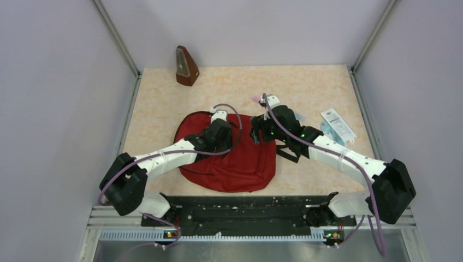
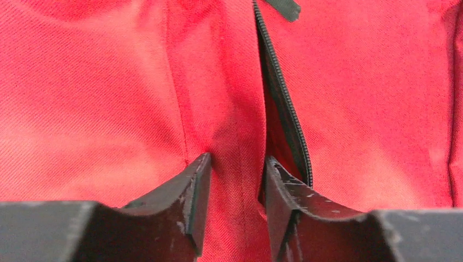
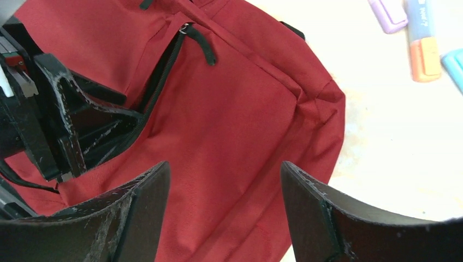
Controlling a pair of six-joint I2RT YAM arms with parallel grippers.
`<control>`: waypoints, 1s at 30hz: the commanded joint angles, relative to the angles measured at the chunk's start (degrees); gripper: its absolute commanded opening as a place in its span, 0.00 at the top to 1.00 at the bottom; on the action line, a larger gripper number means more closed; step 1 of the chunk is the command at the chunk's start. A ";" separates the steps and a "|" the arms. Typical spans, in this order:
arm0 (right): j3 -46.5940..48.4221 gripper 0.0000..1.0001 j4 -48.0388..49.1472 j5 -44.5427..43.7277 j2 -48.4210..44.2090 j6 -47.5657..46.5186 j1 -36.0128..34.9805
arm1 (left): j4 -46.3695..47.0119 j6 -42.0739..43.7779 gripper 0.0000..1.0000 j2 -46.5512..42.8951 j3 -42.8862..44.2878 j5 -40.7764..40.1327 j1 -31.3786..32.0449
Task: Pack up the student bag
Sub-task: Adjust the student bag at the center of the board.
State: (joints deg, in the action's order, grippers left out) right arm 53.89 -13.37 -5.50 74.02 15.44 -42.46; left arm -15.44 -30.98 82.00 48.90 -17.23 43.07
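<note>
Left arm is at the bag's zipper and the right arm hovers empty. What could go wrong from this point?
1. The left gripper has only a thin fold of the student bag between its fingers, beside the zipper. The fold could slip out and let the opening fall shut.
2. The opening looks narrow, so the highlighters could snag going in.
3. The open right gripper hangs close to the left one, so reaching in may cause a collision.

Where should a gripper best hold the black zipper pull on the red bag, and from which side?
Probably its free end, away from the metal slider. The zipper pull is a narrow strip lying flat on the student bag, so come from above, jaws across its long edges.
</note>
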 commanded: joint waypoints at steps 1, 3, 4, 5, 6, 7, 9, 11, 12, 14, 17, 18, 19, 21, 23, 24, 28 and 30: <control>-0.51 0.29 3.48 2.85 1.10 2.96 -0.04 | -7.27 -0.60 0.61 -1.73 -3.18 -9.67 -0.62; -0.45 0.30 4.79 3.32 2.08 4.68 -1.18 | -7.81 -1.48 0.68 -3.30 -4.66 -11.10 -0.70; -0.19 0.30 5.47 3.30 2.73 5.65 -1.93 | -7.54 -1.79 0.70 -4.40 -5.55 -10.97 -0.71; 0.03 0.31 6.06 2.72 3.53 6.93 -2.97 | -6.61 -2.22 0.73 -5.73 -6.66 -10.32 -0.71; 0.51 0.32 6.61 1.75 4.49 8.43 -3.84 | -5.48 -2.62 0.75 -7.12 -8.11 -9.47 -0.71; 1.02 0.33 6.97 1.03 5.72 10.20 -4.61 | -3.82 -2.90 0.76 -8.42 -9.47 -8.45 -0.71; 2.05 0.36 8.15 -0.49 8.22 13.95 -6.05 | -0.31 -3.44 0.80 -10.59 -11.55 -6.88 -0.86; 2.86 0.37 9.60 -1.31 10.59 16.68 -7.23 | 1.28 -3.62 0.81 -11.89 -12.74 -5.75 -1.03; 3.34 0.37 10.34 -1.11 11.70 17.74 -7.70 | 1.59 -3.75 0.82 -12.21 -12.93 -5.39 -1.13; 4.13 0.37 12.55 -0.56 13.51 19.13 -8.67 | 1.81 -3.82 0.85 -12.47 -13.06 -5.20 -1.20; 5.59 0.37 15.11 0.64 15.85 20.32 -9.80 | 2.26 -3.71 0.90 -12.61 -13.42 -4.95 -1.21; 6.12 0.37 15.65 0.85 16.54 20.65 -10.06 | 2.51 -3.80 0.92 -12.67 -13.61 -4.80 -1.21; 6.59 0.37 16.06 0.92 17.39 20.94 -10.33 | 2.78 -3.89 0.94 -12.62 -13.77 -4.68 -1.31; 7.48 0.37 16.16 0.74 18.74 21.63 -10.59 | 3.27 -4.00 1.00 -12.79 -14.23 -4.20 -1.28; 8.56 0.38 15.82 0.54 19.98 22.01 -10.65 | 3.48 -4.16 1.00 -12.82 -14.50 -4.04 -1.32; 9.16 0.38 15.57 0.24 20.63 22.12 -10.64 | 3.52 -4.25 1.00 -12.91 -14.59 -3.93 -1.32; 11.84 0.41 14.19 -0.58 24.27 21.48 -10.79 | 4.67 -4.35 1.00 -13.63 -15.33 -3.80 -1.35; 12.75 0.45 13.75 -0.26 25.98 21.22 -10.77 | 4.92 -4.39 1.00 -13.99 -15.40 -3.86 -1.41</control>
State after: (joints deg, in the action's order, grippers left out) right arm 62.85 0.08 -5.08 96.97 36.29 -52.49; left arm -8.78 -35.14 68.60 35.55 -21.85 42.06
